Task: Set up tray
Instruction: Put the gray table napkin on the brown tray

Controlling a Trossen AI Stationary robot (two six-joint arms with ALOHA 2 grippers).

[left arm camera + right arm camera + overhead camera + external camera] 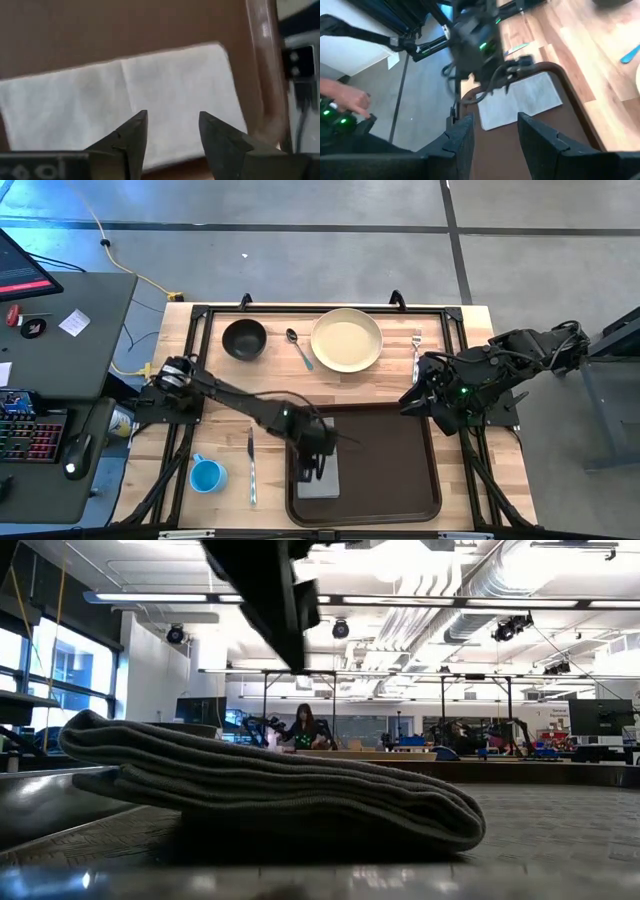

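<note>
Your tray (pixel 390 470) at lower centre, long axis left-right, left gripper (pixel 318 463) jaws parted and empty above the napkin (pixel 318 483), right gripper (pixel 412 402) parted, empty.

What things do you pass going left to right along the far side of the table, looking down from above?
Black bowl → spoon → cream plate → fork.
</note>
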